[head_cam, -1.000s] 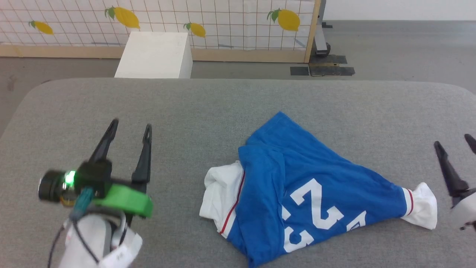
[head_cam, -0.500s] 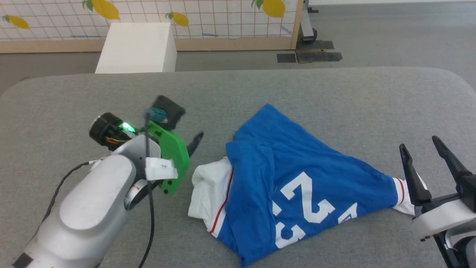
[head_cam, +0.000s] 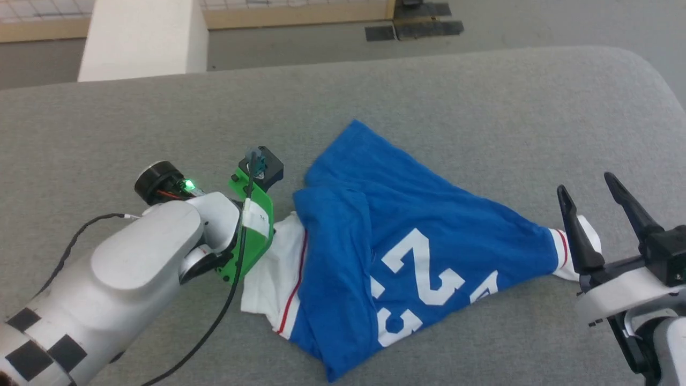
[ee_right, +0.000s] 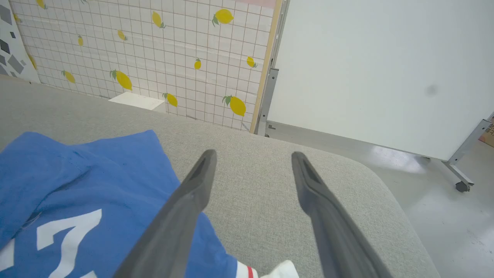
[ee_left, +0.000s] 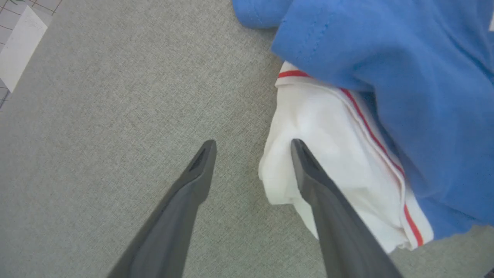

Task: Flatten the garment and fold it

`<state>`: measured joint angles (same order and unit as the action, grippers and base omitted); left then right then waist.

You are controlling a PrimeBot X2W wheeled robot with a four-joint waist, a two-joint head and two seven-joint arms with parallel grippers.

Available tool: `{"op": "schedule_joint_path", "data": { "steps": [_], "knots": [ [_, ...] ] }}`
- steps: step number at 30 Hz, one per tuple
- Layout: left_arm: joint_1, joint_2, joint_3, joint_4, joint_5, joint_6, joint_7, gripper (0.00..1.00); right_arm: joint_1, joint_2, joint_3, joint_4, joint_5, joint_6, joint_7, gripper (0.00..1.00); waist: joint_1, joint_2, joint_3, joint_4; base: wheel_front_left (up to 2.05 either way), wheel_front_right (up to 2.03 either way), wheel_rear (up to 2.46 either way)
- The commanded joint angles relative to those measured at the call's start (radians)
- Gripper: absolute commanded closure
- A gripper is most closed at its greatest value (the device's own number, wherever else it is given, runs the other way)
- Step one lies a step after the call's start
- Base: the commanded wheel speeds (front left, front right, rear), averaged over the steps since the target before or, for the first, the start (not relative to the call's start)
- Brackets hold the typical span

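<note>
**Crumpled jersey lying on the desk, both tools spread wide**

The garment is lying rumpled at the middle of the grey desk, its blue body bunched into a rough triangle with the white 23 facing up toward the near edge. One white sleeve with red stripes is sticking out on the left, and the other sleeve is trailing off to the right.

The left tool is hanging at the left sleeve with its jaws wide and empty. One finger is crossing the sleeve's edge and the other is over bare desk; contact cannot be told.

The right tool is standing wide and empty just beside the right sleeve.

A white box is sitting on the floor beyond the far edge.
</note>
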<state>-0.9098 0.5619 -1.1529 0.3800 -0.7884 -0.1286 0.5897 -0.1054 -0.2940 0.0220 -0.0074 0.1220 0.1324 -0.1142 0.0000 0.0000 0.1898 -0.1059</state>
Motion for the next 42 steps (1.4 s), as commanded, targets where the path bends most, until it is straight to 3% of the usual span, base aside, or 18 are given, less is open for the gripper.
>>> {"op": "schedule_joint_path", "data": {
  "steps": [1, 8, 10, 11, 16, 20, 23, 27, 31, 34, 39, 40, 42],
  "knots": [
    [-0.027, 0.001, -0.032, 0.020, -0.013, -0.002, 0.009, 0.00, -0.018, 0.007, 0.002, 0.007, -0.009, -0.002, -0.009, 0.00, 0.0000, 0.0000, 0.044, -0.042, 0.00, 0.00, 0.00],
    [-0.023, 0.008, -0.122, 0.050, -0.033, -0.002, 0.060, 0.00, -0.042, 0.014, 0.012, 0.031, -0.017, -0.002, -0.024, 0.00, 0.0000, 0.0000, 0.071, -0.066, 0.00, 0.00, 0.00],
    [-0.007, 0.019, -0.126, 0.027, -0.035, -0.002, 0.072, 0.96, -0.045, 0.015, 0.014, 0.037, -0.019, -0.002, -0.025, 0.00, 0.0000, 0.0000, 0.071, -0.068, 0.00, 0.00, 0.00],
    [0.004, 0.025, -0.126, 0.008, -0.037, -0.002, 0.069, 1.00, -0.046, 0.015, 0.012, 0.040, -0.020, -0.002, -0.027, 0.00, 0.0000, 0.0000, 0.068, -0.066, 0.00, 0.00, 0.00],
    [-0.004, 0.093, -0.127, -0.063, -0.068, -0.002, -0.066, 1.00, -0.036, 0.017, 0.001, 0.051, -0.026, -0.002, -0.035, 0.00, 0.0000, 0.0000, 0.035, -0.039, 0.00, 0.00, 0.00],
    [-0.004, 0.195, -0.108, -0.125, -0.109, -0.002, -0.166, 1.00, -0.009, 0.021, -0.007, 0.059, -0.026, -0.002, -0.040, 0.00, 0.0000, 0.0000, 0.004, -0.001, 0.00, 0.00, 0.00],
    [0.009, 0.271, -0.084, -0.157, -0.130, 0.006, -0.188, 1.00, 0.005, 0.022, -0.009, 0.059, -0.025, -0.002, -0.040, 0.00, 0.0000, 0.0000, -0.004, 0.025, 0.00, 0.00, 0.00],
    [0.035, 0.330, -0.071, -0.169, -0.153, 0.043, -0.187, 1.00, 0.003, 0.022, -0.001, 0.054, -0.026, -0.002, -0.037, 0.00, 0.0000, 0.0000, 0.000, 0.043, 0.00, 0.00, 0.00],
    [0.048, 0.327, -0.074, -0.088, -0.120, 0.082, -0.204, 1.00, -0.008, 0.017, 0.014, 0.054, -0.026, -0.002, -0.032, 0.00, 0.0000, 0.0000, 0.011, 0.044, 0.00, 0.00, 0.00],
    [0.054, 0.283, -0.079, 0.018, -0.091, 0.107, -0.237, 1.00, -0.017, 0.014, 0.022, 0.057, -0.024, -0.002, -0.030, 0.00, 0.0000, 0.0000, 0.017, 0.040, 0.00, 0.00, 0.00],
    [0.081, 0.202, -0.078, 0.182, -0.105, 0.088, -0.289, 0.99, -0.021, 0.011, 0.026, 0.067, -0.022, -0.002, -0.031, 0.00, 0.0000, 0.0000, 0.013, 0.032, 0.00, 0.00, 0.00],
    [0.083, 0.188, -0.077, 0.211, -0.104, 0.083, -0.308, 0.00, -0.019, 0.012, 0.026, 0.071, -0.021, -0.002, -0.032, 0.00, 0.0000, 0.0000, 0.007, 0.033, 0.00, 0.00, 0.00],
    [0.089, 0.170, -0.067, 0.255, -0.119, 0.071, -0.337, 0.00, -0.014, 0.016, 0.026, 0.077, -0.021, -0.002, -0.033, 0.00, 0.0000, 0.0000, -0.005, 0.034, 0.00, 0.00, 0.00]
  ]
}}
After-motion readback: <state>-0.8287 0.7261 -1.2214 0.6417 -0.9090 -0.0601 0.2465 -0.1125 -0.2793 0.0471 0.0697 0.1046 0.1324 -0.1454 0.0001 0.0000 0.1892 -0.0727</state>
